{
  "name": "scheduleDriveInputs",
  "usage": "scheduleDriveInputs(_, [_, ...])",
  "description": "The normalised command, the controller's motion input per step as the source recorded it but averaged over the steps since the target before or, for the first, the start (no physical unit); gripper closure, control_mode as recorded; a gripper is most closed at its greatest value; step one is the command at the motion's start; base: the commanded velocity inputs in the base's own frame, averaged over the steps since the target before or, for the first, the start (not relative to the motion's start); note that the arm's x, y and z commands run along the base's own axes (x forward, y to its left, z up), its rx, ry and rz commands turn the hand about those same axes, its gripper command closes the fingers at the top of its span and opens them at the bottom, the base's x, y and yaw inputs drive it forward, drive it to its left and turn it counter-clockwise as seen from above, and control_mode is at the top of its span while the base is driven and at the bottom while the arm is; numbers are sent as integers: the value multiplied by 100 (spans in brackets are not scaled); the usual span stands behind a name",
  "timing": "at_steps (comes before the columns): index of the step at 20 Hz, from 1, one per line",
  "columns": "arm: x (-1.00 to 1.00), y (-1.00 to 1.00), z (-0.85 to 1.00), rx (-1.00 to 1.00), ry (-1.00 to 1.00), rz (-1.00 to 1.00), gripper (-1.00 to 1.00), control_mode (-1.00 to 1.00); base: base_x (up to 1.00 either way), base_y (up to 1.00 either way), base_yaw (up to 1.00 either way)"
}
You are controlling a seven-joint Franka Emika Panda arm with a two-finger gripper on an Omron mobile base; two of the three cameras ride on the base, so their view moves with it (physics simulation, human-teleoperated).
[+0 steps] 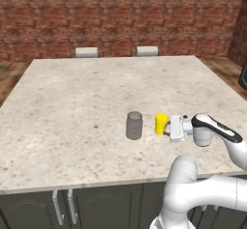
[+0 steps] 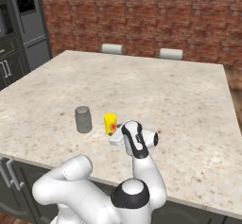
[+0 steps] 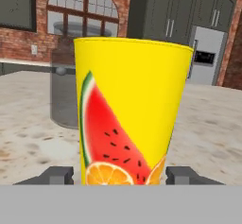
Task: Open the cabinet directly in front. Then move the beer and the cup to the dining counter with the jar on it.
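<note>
Upright, the cup (image 3: 130,109) stands between the pincer's (image 3: 119,175) fingers.

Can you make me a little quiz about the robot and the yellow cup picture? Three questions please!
1. True or false: the cup stands upright on the dining counter.
2. What sits on the far side of the cup from the gripper? A) a banana B) the jar C) a plate
3. Fill the gap: in the hand view, the fruit painted on the cup is a slice of ______ above orange slices.

Key:
1. True.
2. B, the grey jar, standing apart from the cup.
3. Watermelon.
</note>
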Motion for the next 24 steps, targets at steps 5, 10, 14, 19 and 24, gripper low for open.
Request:
scheduleDriveInputs(5, [0, 0, 6, 0, 0, 0, -100, -100, 0, 0, 0])
scheduleDriveInputs(10, [0, 0, 19, 0, 0, 0, -100, -100, 0, 0, 0])
scheduleDriveInputs(14, [-7, -1, 61, 4, -1, -1, -100, -100, 0, 0, 0])
scheduleDriveInputs(19, [-47, -16, 92, 4, -3, -4, -100, -100, 0, 0, 0])
scheduleDriveInputs(24, [-76, -22, 99, 1, -3, -4, -100, -100, 0, 0, 0])
